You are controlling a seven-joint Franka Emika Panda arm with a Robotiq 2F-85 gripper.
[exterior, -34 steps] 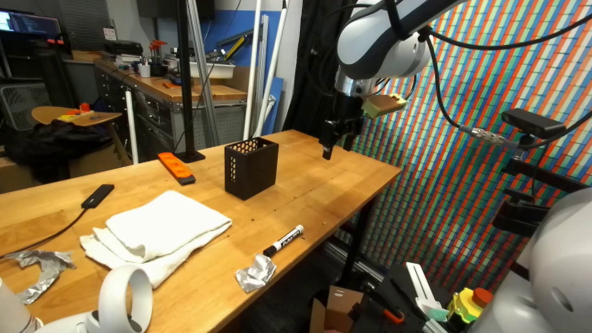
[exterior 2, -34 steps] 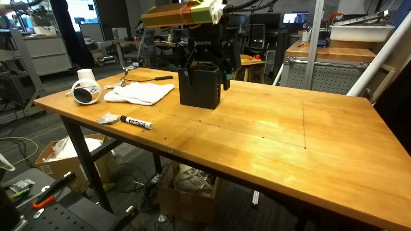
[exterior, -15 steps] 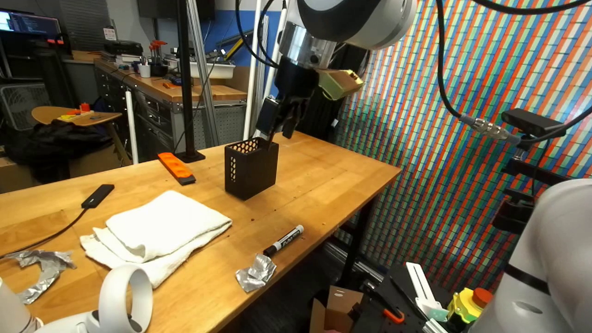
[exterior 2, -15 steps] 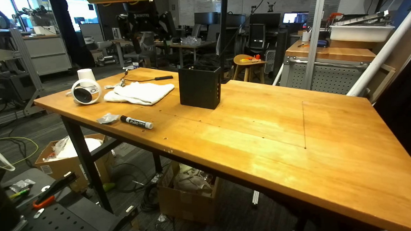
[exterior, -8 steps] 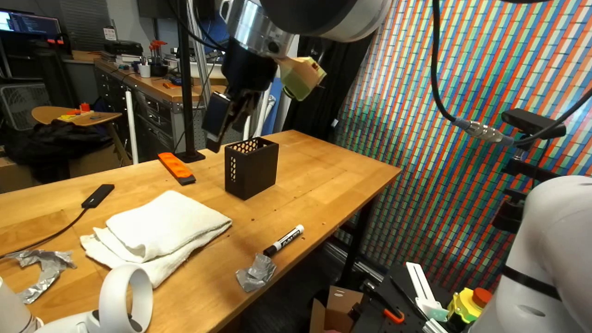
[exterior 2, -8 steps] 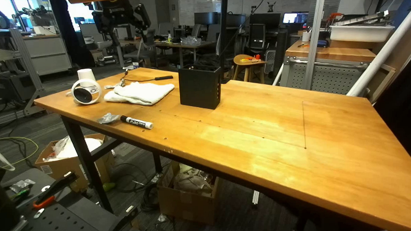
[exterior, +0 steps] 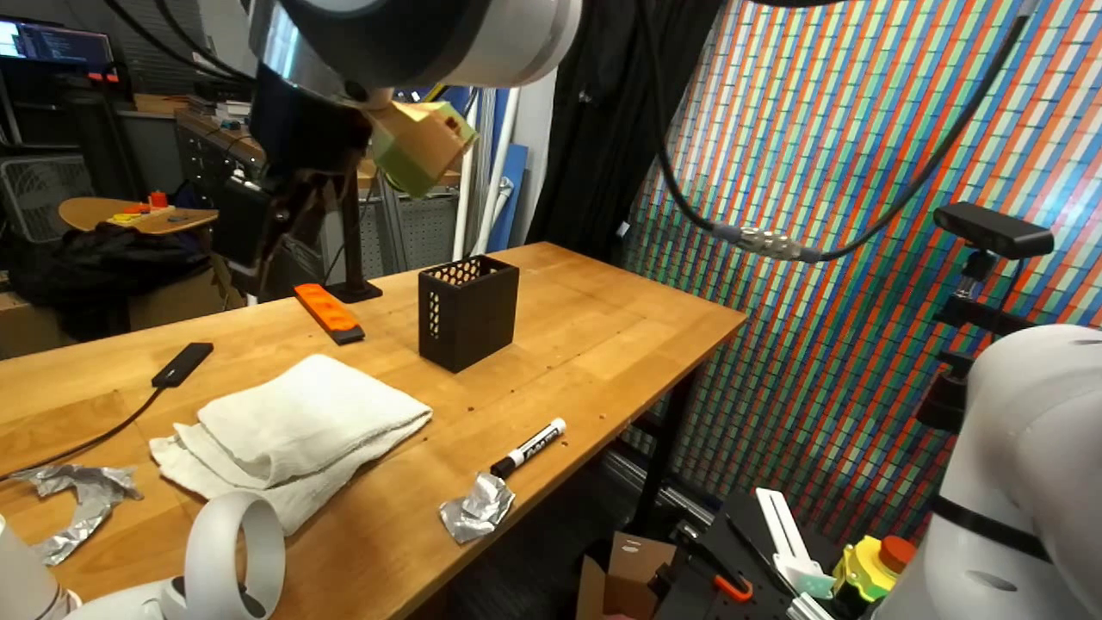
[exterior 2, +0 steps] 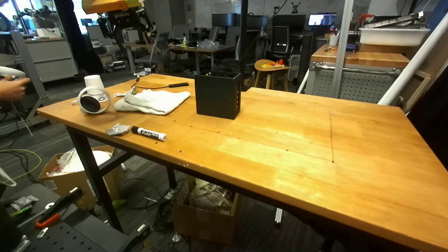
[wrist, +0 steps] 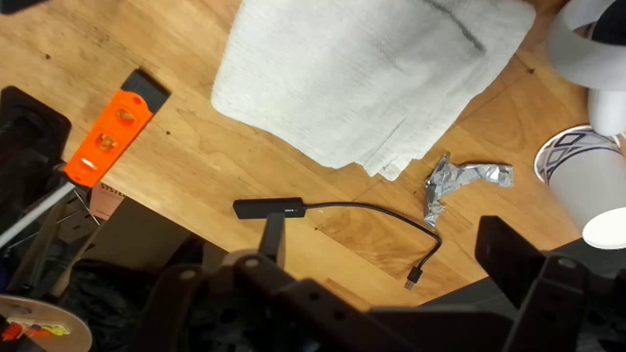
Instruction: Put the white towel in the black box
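The white towel (exterior: pixel 301 422) lies folded on the table; it also shows in an exterior view (exterior 2: pixel 152 102) and at the top of the wrist view (wrist: pixel 352 78). The black box (exterior: pixel 469 319) stands upright with its open top up, also in an exterior view (exterior 2: pixel 218 96); its inside is mostly hidden. My gripper (wrist: pixel 384 225) is open with nothing between its fingers. It hangs well above the table's far side, beyond the towel, in an exterior view (exterior: pixel 258 258); it is also high at the upper left in an exterior view (exterior 2: pixel 125 32).
An orange level (exterior: pixel 327 313) and a black post (exterior: pixel 349 172) stand near the box. A black USB hub (wrist: pixel 266 208), crumpled silver foil (wrist: pixel 445 183), a marker (exterior: pixel 527 448), a white ring-shaped device (exterior: pixel 232 560) and a cup (wrist: pixel 594 181) surround the towel. A hand (exterior 2: pixel 8 88) holds a white controller.
My gripper has moved from beyond the box, past it, to the towel's end of the table, tilting on the way. A hand has come into view. Towel and box have not moved.
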